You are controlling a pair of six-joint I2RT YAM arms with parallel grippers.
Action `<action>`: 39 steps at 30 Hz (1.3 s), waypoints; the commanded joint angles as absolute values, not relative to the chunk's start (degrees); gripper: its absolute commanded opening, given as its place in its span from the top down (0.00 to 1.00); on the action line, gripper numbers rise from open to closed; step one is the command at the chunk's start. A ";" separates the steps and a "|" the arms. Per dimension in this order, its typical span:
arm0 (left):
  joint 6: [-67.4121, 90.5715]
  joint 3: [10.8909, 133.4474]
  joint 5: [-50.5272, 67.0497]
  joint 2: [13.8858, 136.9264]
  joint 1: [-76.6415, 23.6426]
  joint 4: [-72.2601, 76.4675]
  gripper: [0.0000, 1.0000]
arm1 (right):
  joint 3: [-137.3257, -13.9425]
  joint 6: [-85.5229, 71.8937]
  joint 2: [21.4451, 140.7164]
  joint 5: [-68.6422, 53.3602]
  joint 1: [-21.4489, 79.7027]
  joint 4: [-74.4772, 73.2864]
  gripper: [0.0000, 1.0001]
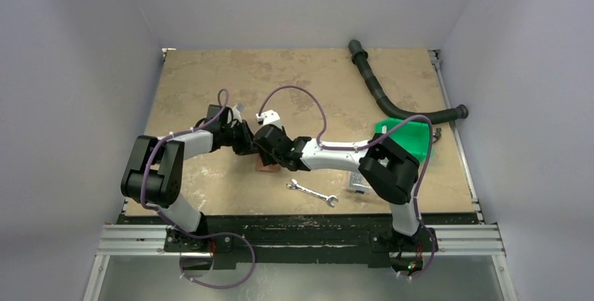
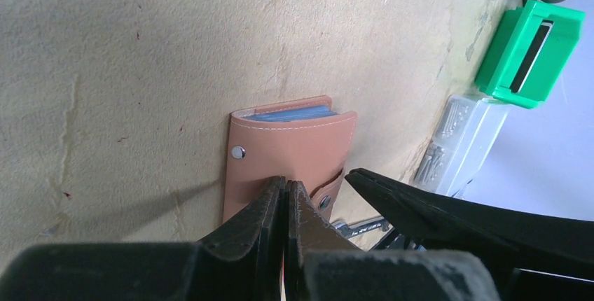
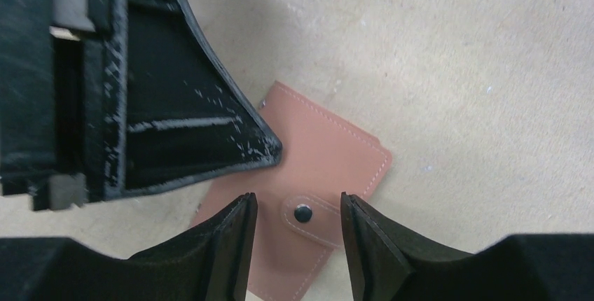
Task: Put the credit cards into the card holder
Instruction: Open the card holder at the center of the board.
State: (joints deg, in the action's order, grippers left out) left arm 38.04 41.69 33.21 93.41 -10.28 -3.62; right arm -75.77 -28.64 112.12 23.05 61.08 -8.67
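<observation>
The reddish-brown card holder (image 1: 266,165) lies folded shut on the table between both grippers. In the left wrist view the card holder (image 2: 291,143) shows the blue edge of the credit cards (image 2: 291,113) inside its far opening. My left gripper (image 2: 287,183) is shut, its tips resting on the holder's top face. In the right wrist view the holder (image 3: 329,154) lies under my open right gripper (image 3: 299,206), whose fingers straddle the snap strap (image 3: 302,212). The left gripper's fingers (image 3: 182,126) press on the holder's left part. In the top view the grippers (image 1: 246,143) (image 1: 272,148) meet over it.
A green plastic bin (image 1: 410,140) stands at the right, also in the left wrist view (image 2: 529,52). A clear compartment box (image 1: 357,180) lies beside it. A wrench (image 1: 312,193) lies near the front edge. A black corrugated hose (image 1: 392,101) curves at the back right.
</observation>
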 commanded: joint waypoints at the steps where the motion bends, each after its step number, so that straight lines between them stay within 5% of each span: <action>1: 37.19 39.03 26.27 94.97 -10.99 -7.48 1.00 | -74.66 -28.42 111.83 26.14 61.70 -8.93 0.45; 6: 38.02 39.67 26.41 95.24 -10.99 -7.43 1.00 | -74.53 -28.90 113.37 28.49 61.75 -7.58 0.51; 18: 37.94 38.34 22.06 95.26 -10.99 -8.22 1.00 | -63.98 -34.93 105.19 26.55 59.94 2.66 1.00; 24: 37.74 37.85 21.99 95.54 -10.90 -8.17 1.00 | -49.48 -41.24 96.20 7.39 51.87 23.01 1.00; 27: 37.96 37.75 23.27 95.37 -10.90 -7.60 1.00 | -52.16 -34.03 95.70 7.48 52.63 18.33 1.00; 32: 37.80 37.81 23.73 95.27 -10.90 -7.69 1.00 | -60.70 -17.32 99.50 16.88 59.31 6.95 0.58; 39: 37.68 37.56 24.40 96.02 -10.90 -7.43 1.00 | -63.75 -1.28 102.92 4.91 58.80 9.10 0.48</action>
